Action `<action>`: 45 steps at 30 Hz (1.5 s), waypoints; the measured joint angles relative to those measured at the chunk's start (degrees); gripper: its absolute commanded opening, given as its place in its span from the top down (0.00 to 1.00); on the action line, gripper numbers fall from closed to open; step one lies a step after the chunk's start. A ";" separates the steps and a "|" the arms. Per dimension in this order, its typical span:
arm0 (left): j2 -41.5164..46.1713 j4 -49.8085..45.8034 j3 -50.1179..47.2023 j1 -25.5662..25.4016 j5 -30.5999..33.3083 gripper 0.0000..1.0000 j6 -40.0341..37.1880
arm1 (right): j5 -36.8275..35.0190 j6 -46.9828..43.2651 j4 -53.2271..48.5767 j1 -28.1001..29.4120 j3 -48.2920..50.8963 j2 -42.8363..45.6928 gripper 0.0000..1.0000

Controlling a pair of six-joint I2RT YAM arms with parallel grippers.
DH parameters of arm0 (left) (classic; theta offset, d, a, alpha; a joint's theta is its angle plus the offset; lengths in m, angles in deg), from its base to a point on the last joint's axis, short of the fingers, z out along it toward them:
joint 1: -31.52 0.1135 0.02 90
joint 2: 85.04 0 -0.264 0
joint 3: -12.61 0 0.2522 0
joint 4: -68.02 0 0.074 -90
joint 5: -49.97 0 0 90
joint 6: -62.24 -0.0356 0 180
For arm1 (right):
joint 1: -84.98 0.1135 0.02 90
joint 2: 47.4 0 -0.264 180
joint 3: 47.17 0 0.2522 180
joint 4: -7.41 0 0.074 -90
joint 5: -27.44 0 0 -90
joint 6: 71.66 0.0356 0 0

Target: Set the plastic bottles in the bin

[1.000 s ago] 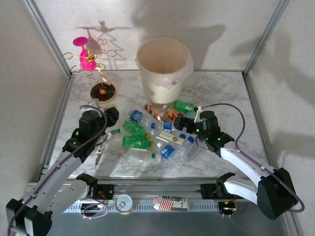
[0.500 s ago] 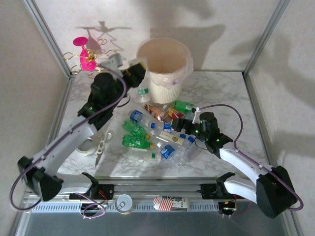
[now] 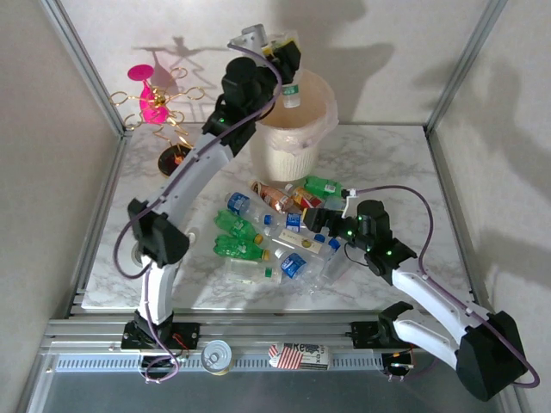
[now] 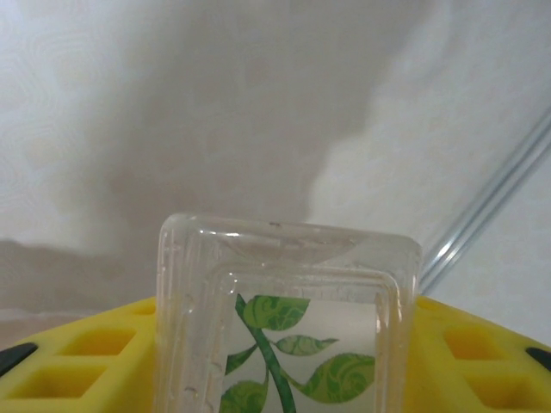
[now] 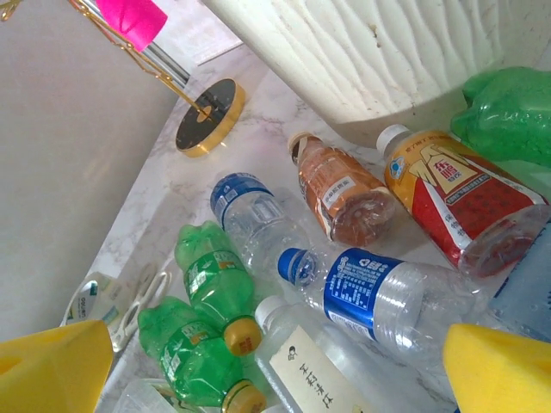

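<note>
Top external view: left gripper (image 3: 287, 70) clamps a clear leaf-labelled plastic bottle (image 3: 293, 93) over the cream ribbed bin (image 3: 288, 148) at the far edge of the tabletop (image 3: 389, 159); right gripper (image 3: 317, 215) gapes above loose bottles (image 3: 258, 239) at its middle.

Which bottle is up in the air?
The clear leaf-label bottle, held by the left gripper above the bin; the other bottles lie on the table.

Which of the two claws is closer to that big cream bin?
Left. The left gripper holds a clear bottle above the bin; the right gripper hangs open over the bottle pile before it.
</note>
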 measured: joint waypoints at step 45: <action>23.19 -2.93 -27.15 -6.84 0.09 0.01 -9.77 | -15.87 5.64 -21.55 0.20 -1.05 2.23 0.01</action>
